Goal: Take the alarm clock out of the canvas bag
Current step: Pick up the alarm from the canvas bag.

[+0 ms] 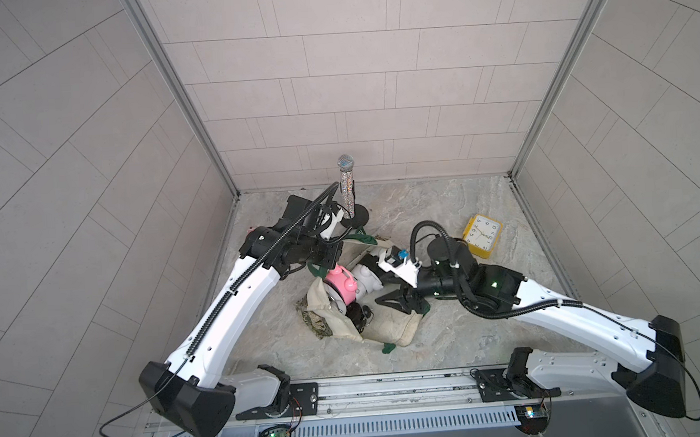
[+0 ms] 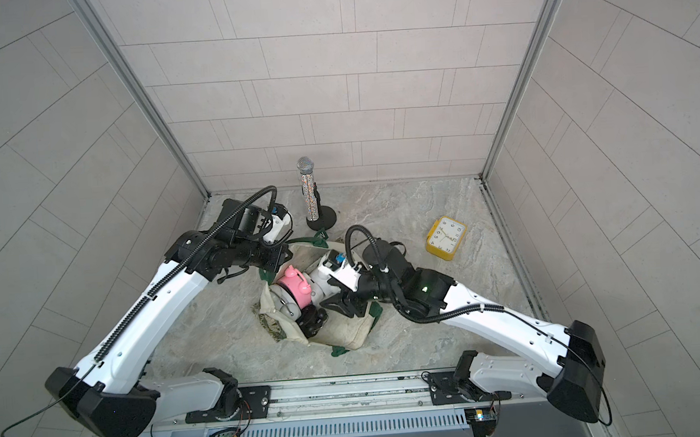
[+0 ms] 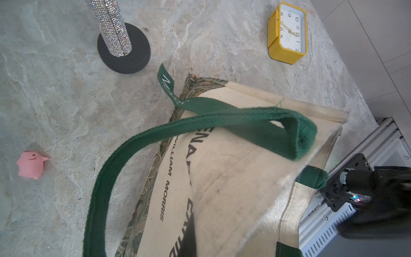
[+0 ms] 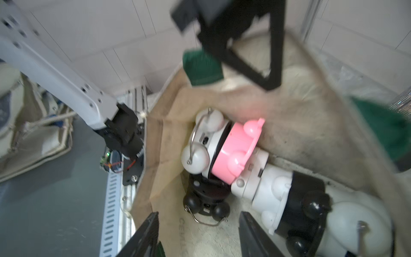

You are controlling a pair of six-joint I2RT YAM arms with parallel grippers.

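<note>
Two white-shelled arms, left arm [image 1: 237,314], right arm [image 1: 562,310], bulky black elbow caps [image 1: 193,399] at seven and five o'clock, ribbed black cable [image 1: 235,282] along each, dark screw holes [image 4: 90,104] dotting the shells, green light [image 1: 494,284] on the right wrist, right tool [image 4: 199,214] with flat black fingers [image 4: 146,235]

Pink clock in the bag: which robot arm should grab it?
Right. The right gripper hangs open in the mouth of the canvas bag, facing the pink alarm clock. The left gripper is shut on the bag's rim, busy holding it up.
</note>
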